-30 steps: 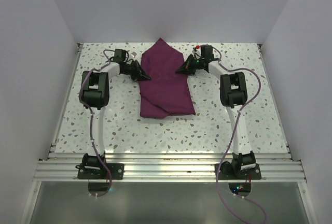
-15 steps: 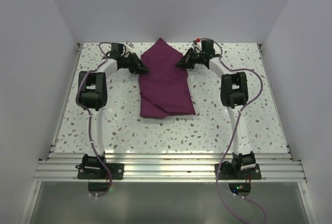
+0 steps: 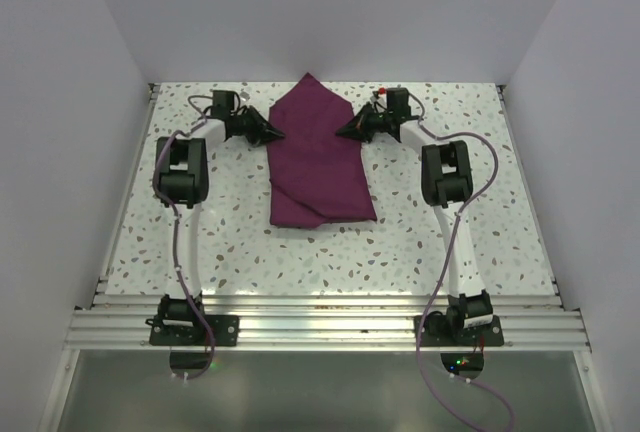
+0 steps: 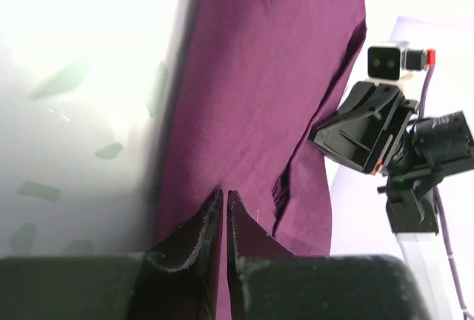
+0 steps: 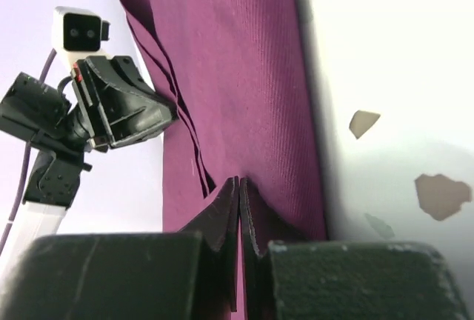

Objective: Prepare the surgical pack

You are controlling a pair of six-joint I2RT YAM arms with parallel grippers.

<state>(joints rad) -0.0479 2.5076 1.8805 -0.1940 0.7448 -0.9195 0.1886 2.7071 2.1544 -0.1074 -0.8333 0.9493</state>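
Top camera looks down from above and behind on the whole table (image 3: 400,242). Wrist cameras, close over the cloth (image 3: 320,152), face each other: the left sees the right gripper (image 4: 320,133), the right the left gripper (image 5: 170,116).

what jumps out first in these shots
A dark-purple cloth, folded and creased, lies at the far middle of the speckled table. The left arm and right arm flank it like mirror images, each with its jaws shut and their tips at a side edge of the cloth.
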